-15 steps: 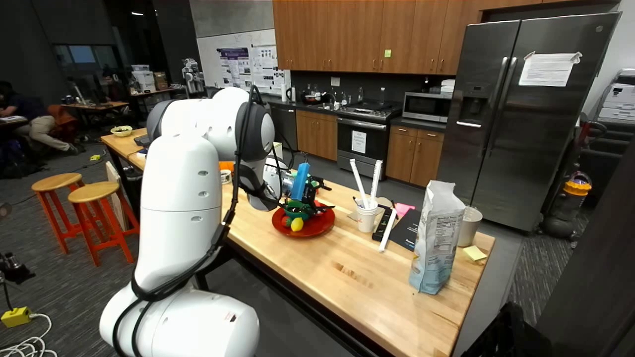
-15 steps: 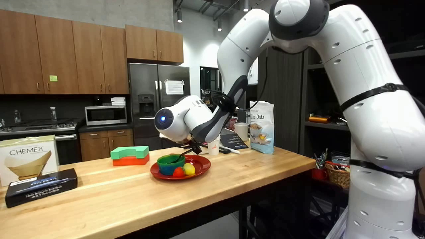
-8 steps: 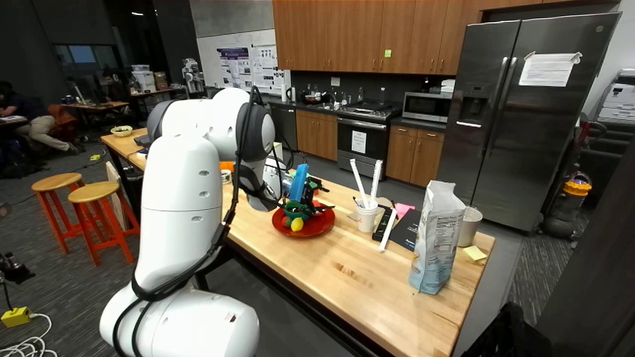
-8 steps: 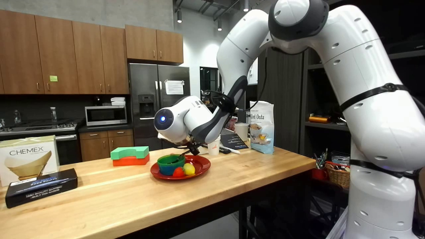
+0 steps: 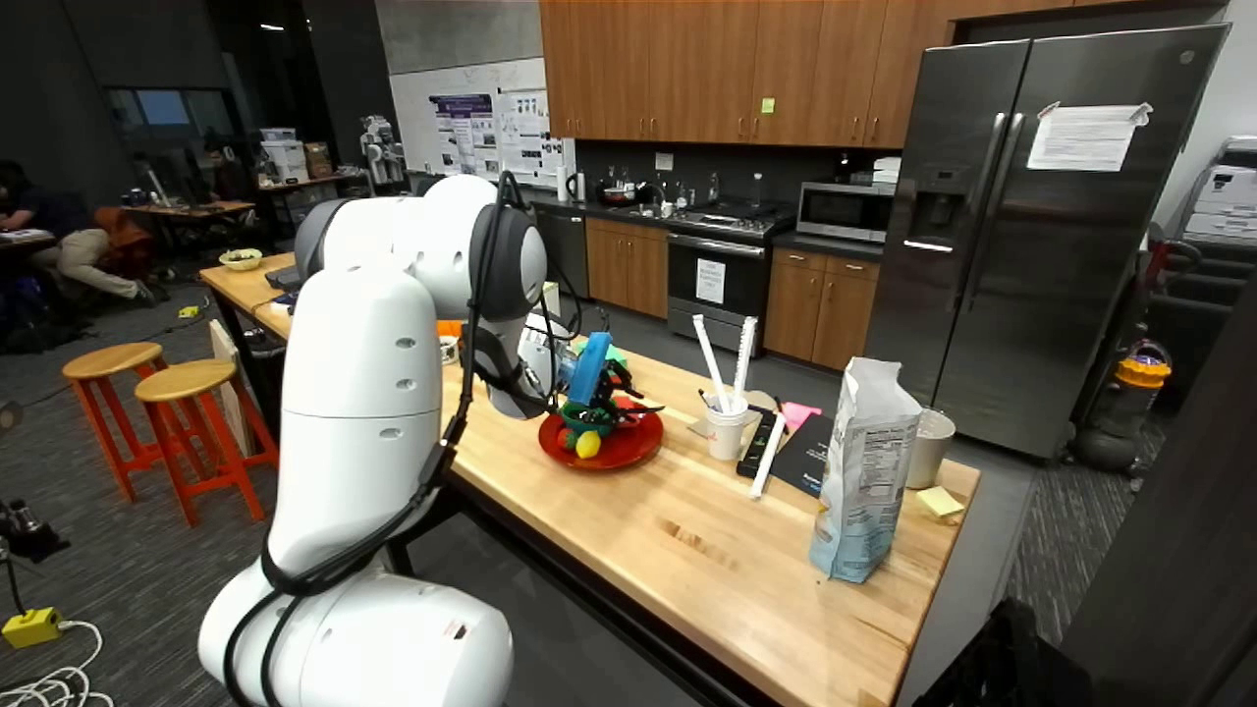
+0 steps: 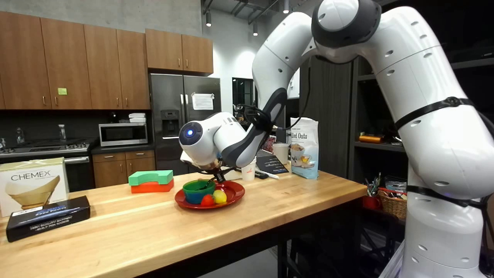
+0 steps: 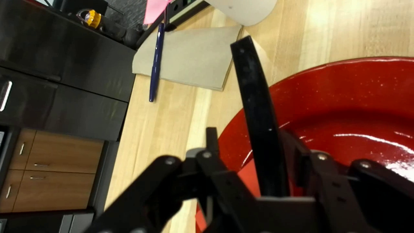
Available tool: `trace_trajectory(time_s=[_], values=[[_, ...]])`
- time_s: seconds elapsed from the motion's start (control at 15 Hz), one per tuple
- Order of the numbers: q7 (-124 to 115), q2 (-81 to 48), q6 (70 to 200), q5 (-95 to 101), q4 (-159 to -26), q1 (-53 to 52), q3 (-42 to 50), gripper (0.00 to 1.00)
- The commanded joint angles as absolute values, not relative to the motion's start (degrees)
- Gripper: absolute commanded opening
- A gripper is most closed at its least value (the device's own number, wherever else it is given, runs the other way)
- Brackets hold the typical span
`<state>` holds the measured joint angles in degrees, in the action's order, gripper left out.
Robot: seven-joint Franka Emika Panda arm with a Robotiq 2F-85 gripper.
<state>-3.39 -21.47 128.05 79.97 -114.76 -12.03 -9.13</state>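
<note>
"CHEMEX" on a box [image 6: 34, 186], "Oats" on a bag [image 6: 304, 148]

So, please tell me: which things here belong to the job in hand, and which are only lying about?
Probably in the job:
black-handled utensil, between the fingers
green bowl, holding its other end
red plate, under the bowl

Probably just lying about:
lemon
oats bag
Chemex box
paper cup

We see a kitchen area, apparently within a laboratory: wooden cabinets [image 5: 712, 74], a refrigerator [image 5: 1026, 285], a stove [image 5: 719, 280] and a microwave [image 5: 843, 211] mark the kitchen; the robot arm [image 5: 358, 373] and a whiteboard [image 5: 411, 113] bearing posters [image 5: 464, 137] suggest the lab
</note>
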Motion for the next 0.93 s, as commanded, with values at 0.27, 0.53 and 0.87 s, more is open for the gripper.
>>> trace_trajectory(time_s=[0.27,0.53,0.87], values=[[-3.72,-21.13,131.18,77.27,-114.84,-11.06,-9.35,0.0],[-4.01,-21.14,131.37,76.9,-114.83,-11.11,-9.28,0.01],[-4.4,-21.21,129.27,76.62,-114.7,-11.54,-9.12,0.01]])
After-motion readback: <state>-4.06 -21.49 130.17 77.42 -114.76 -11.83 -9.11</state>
